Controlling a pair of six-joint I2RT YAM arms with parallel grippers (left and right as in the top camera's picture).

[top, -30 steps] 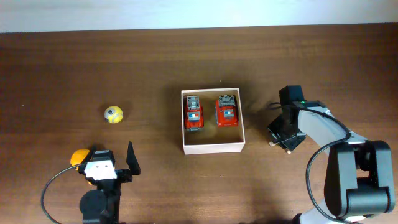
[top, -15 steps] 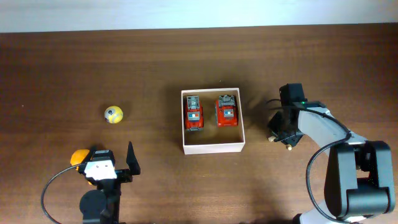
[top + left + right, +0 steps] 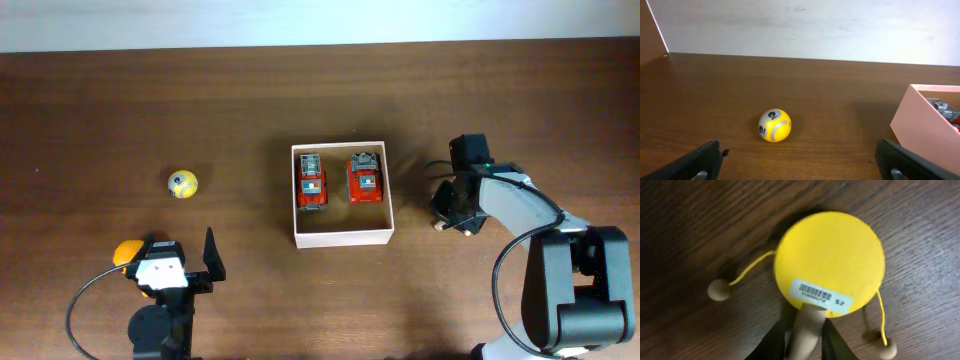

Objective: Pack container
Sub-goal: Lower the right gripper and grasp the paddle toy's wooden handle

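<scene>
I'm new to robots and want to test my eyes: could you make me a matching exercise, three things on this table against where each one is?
1 red toy cars
2 yellow ball
3 yellow drum toy

A handle gripped by the right pincer
B inside the container
C on the table before the open left pincer

Pairs: 1-B, 2-C, 3-A

Overhead top-down, left wrist low, sharing container (image 3: pixel 342 238), right wrist close
</scene>
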